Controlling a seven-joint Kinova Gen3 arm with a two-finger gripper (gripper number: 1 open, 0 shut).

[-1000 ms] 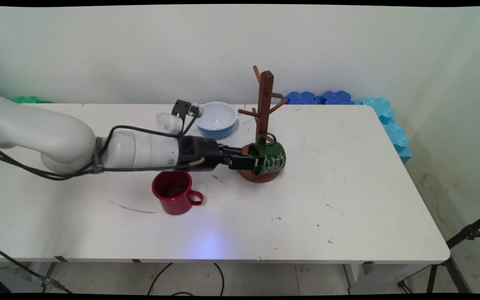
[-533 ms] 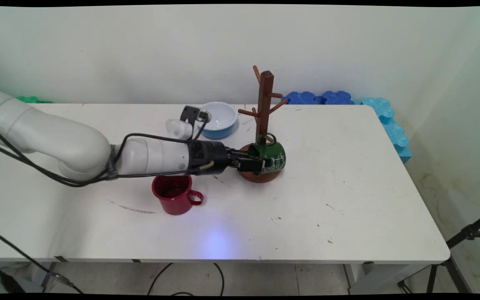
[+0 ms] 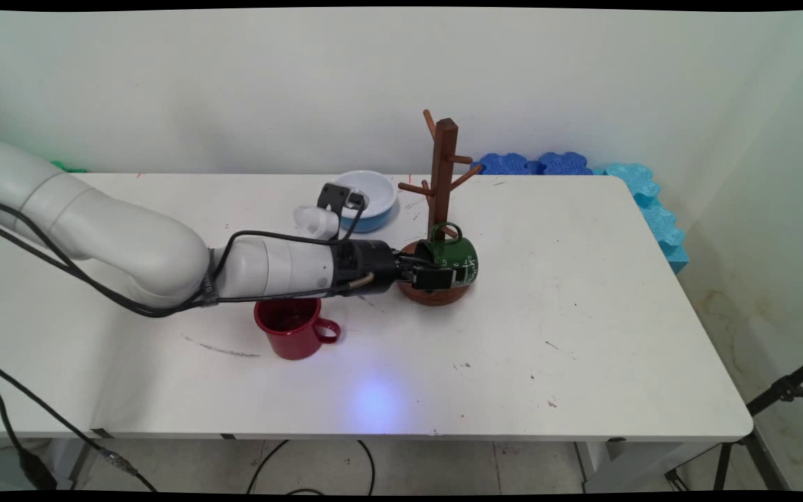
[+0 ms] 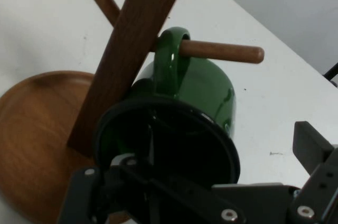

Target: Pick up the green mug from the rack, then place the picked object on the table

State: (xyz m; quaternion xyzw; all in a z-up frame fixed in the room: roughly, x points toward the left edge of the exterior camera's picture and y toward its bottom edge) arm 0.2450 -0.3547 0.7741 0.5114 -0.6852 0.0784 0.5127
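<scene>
1. Worktop (image 3: 583,314): white, scuffed, and carries everything below. Its near-right corner runs close to the frame edge.
2. Arm (image 3: 129,244): white, comes in left of the mug tree (image 3: 443,167) and lies nearly level. Black cables loop along it, and its shoulder end is cut off by the frame.
3. Mug tree: dark wood post on a round base (image 4: 37,129), with pegs angled upward. In the main view, the base's left part is hidden behind the jaws.
4. Blue foam blocks (image 3: 652,202): behind and right of the tree, along the worktop's far-right edge.
5. Bowl (image 3: 373,192): blue outside, white inside, just behind and left of the tree. Its left rim is covered by the wrist camera mount.
6. Red mug (image 3: 290,328): left of the tree and nearer the camera, upright, handle towards the tree. Its far rim is hidden under the forearm.
7. Green mug (image 3: 461,254): glossy dark-green enamel with a black rim and white script too small to read.
   - It is at the tree's lowest peg (image 4: 227,51), just above the base.
   - It lies on its side with its mouth towards the wrist.
   - In the hand view, the peg passes through the handle loop (image 4: 171,49).
8. Jaws: spread wide at the mug's mouth.
   - The right finger (image 4: 311,147) stands clear of the mug wall.
   - The left finger is lost against the dark mouth, so contact there is unclear.
   - No grip is visible.
</scene>
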